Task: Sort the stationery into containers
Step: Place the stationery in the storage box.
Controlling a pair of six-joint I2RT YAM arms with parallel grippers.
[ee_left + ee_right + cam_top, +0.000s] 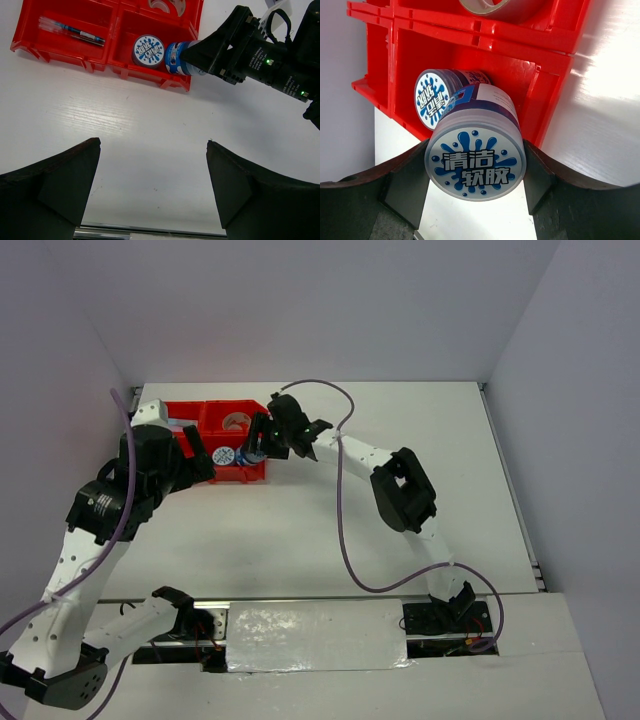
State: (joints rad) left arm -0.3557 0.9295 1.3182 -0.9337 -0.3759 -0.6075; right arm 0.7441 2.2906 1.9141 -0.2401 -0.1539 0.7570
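Observation:
The red bin block (215,415) stands at the far left of the table. My right gripper (253,452) is shut on a round blue-white tub (475,155) and holds it over the bin's near right compartment (175,82). A second blue-white tub (148,50) lies in that compartment, also seen in the right wrist view (432,98). Blue and red pens (72,31) lie in the near left compartment. A tape ring (236,421) sits in the far right compartment. My left gripper (152,150) is open and empty above bare table in front of the bin.
White walls close in the table at the back and both sides. A purple cable (340,510) loops from the right arm across the middle of the table. The table's near edge has a metal rail (150,232).

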